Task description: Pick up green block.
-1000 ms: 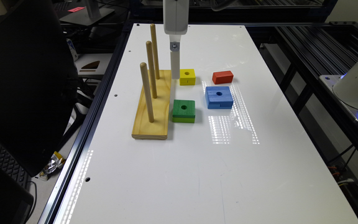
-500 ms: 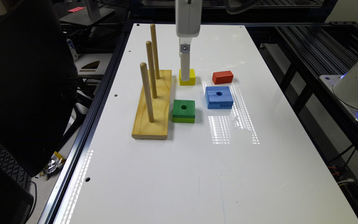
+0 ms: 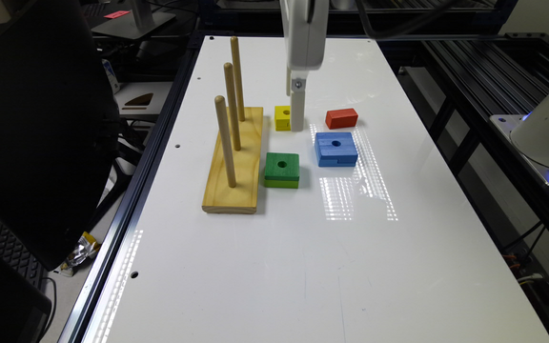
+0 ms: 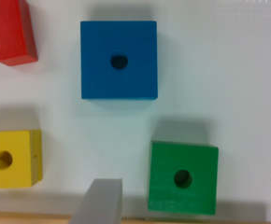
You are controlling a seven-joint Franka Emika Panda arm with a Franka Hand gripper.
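Observation:
The green block (image 3: 281, 169) lies flat on the white table (image 3: 303, 267), dark green on top with a lime lower layer and a round centre hole, just beside the wooden peg base (image 3: 234, 162). My gripper (image 3: 297, 125) hangs high above the table, about over the green block. In the wrist view the green block (image 4: 183, 177) sits between my two grey fingers (image 4: 99, 201), which stand wide apart. The gripper (image 4: 190, 183) is open and holds nothing.
A blue block (image 3: 335, 148) with a hole lies to the exterior view's right of the green one, and a red block (image 3: 341, 118) sits behind it. Three upright pegs (image 3: 226, 138) rise from the wooden base. Black frame rails edge the table.
The gripper has moved toward the exterior view's right and nearer the camera, now covering part of the yellow block's side. The blocks have not moved.

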